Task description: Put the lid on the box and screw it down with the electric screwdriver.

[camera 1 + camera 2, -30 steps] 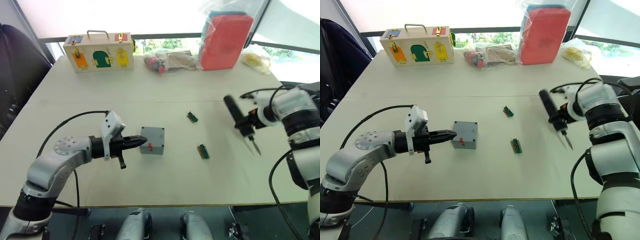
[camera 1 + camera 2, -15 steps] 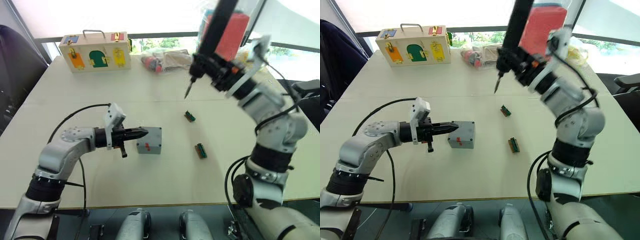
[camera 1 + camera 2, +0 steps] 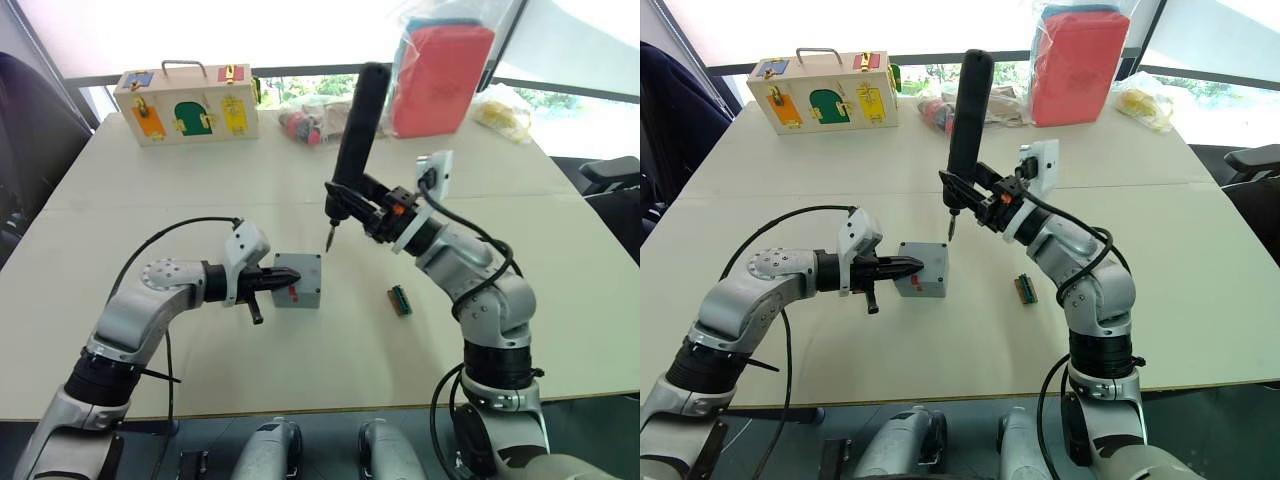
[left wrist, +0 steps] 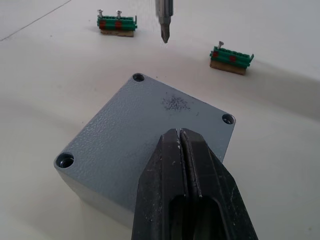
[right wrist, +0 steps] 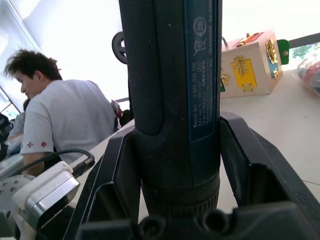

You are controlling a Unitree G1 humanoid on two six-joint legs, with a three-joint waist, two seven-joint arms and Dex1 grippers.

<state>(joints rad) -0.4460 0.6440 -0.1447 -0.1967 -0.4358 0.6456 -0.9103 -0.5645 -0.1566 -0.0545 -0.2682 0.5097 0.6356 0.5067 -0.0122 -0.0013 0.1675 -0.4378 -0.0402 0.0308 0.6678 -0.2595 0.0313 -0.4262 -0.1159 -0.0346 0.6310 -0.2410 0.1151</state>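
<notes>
The grey box [image 3: 306, 291], red mark on its near wall, stands mid-table. The lid [image 4: 150, 117] lies on top of it, with screw holes showing at its corners. My left gripper [image 3: 285, 277] is shut, and its fingertips [image 4: 172, 150] rest on the lid's middle. My right gripper [image 3: 350, 203] is shut on the electric screwdriver [image 3: 361, 120], which stands nearly upright. Its metal bit [image 4: 164, 30] hangs a little above the box's far side, apart from the lid.
Two green blocks [image 4: 116, 23] [image 4: 231, 54] lie to the right of the box. At the table's far edge stand a wooden case [image 3: 185, 100], plastic bags [image 3: 320, 120] and a red pack [image 3: 440, 65]. A person [image 5: 65, 120] sits off to one side.
My right arm has brought the screwdriver up and towards the box, so the bit now hovers just above it. The left gripper has stayed shut and now rests on the lid.
</notes>
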